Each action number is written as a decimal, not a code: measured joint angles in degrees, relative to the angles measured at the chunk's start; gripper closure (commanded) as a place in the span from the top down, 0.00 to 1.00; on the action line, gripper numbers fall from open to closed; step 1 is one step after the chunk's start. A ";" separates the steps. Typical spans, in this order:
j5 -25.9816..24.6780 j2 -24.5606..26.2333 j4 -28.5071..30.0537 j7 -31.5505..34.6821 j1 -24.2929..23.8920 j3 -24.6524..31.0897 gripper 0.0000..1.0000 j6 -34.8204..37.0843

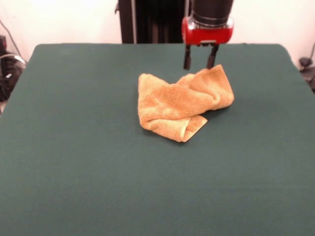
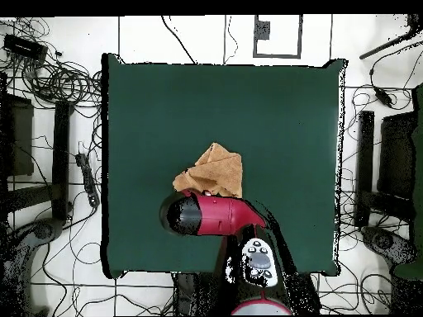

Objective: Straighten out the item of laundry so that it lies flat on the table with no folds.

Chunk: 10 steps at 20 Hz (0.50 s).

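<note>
Front view: I see my gripper (image 1: 200,64) hanging open and empty at the towel's (image 1: 180,102) twelve o'clock edge, likely placed to catch that raised fold. The towel sits crumpled mid-table (image 1: 74,162), one corner tucked under at six o'clock.

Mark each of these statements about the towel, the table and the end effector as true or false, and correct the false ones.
1. The towel lies flat with no folds. False: it is crumpled and folded over itself.
2. The end effector is open. True: its two fingers stand apart above the towel's far edge.
3. The end effector holds the towel lifted off the table. False: the towel rests on the table.
4. The table top is dark green. True.
5. In the overhead view the arm covers part of the towel. True.
</note>
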 measured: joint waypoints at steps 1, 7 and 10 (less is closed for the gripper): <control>0.00 0.81 -0.84 0.00 -0.01 0.09 1.00 0.00; -0.01 2.35 -2.43 0.00 0.04 0.36 1.00 0.20; 0.00 2.76 -2.73 0.00 0.12 0.44 1.00 0.20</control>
